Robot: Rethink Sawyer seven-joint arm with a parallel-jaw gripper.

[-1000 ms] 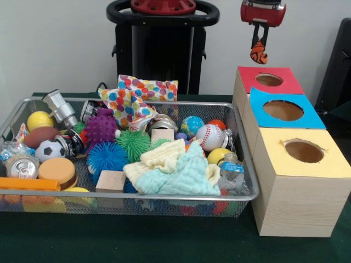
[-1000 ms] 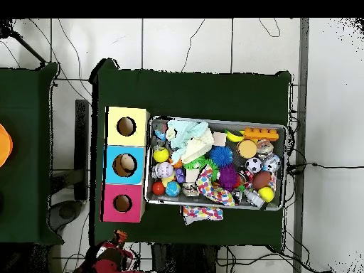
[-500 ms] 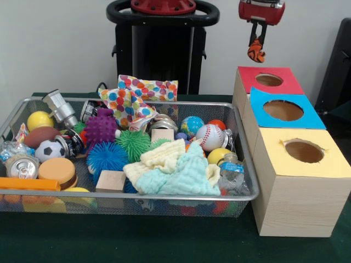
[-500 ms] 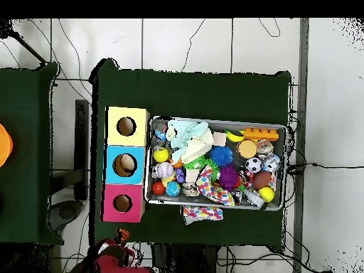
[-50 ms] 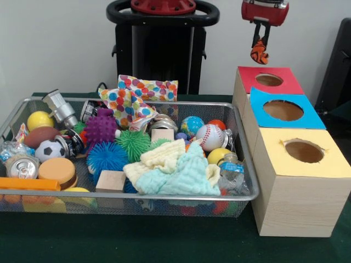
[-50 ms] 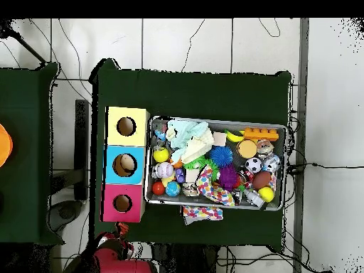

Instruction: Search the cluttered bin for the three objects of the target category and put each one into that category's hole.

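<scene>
- Red gripper (image 5: 260, 50) hangs high above the far side of the red box (image 5: 267, 82), pointing straight down.
- Its fingers are closed on a small orange-and-black toy (image 5: 259, 53), held in the air, not yet above the red hole (image 5: 269, 80).
- Wire bin (image 5: 164, 197) of toys stands to the left, beside the blue box (image 5: 285, 112) and yellow box (image 5: 301, 164).

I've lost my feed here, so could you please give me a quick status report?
Gripper shut on small orange toy, high behind the red box. Not yet over its hole. Nothing in the way.
</scene>
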